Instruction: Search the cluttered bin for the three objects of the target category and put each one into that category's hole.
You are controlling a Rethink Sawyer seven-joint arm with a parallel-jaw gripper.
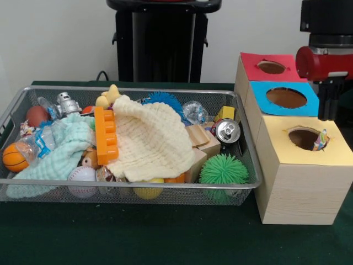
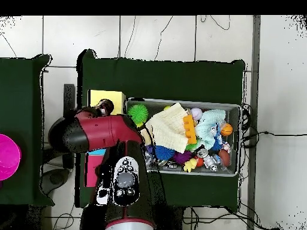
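1. Front view: my pincer (image 1: 329, 105) hangs at the right, past the blue-topped hole (image 1: 286, 97); I cannot tell its state. A crinkly wrapper (image 1: 321, 140) sticks out of the yellow-topped hole (image 1: 304, 138), nearer.
2. Front view: the wire bin (image 1: 11, 118) at the left is full of clutter.
3. Overhead view: my arm (image 2: 99, 132) covers the boxes. Likely a drop-off; next move calls for returning to search the bin.

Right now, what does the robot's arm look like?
The arm is mostly shiny red with black parts. Seen from above, one fat black section carries round grey buttons. In the front view, a red rounded piece sits under a black cylinder, with the black claw below it.
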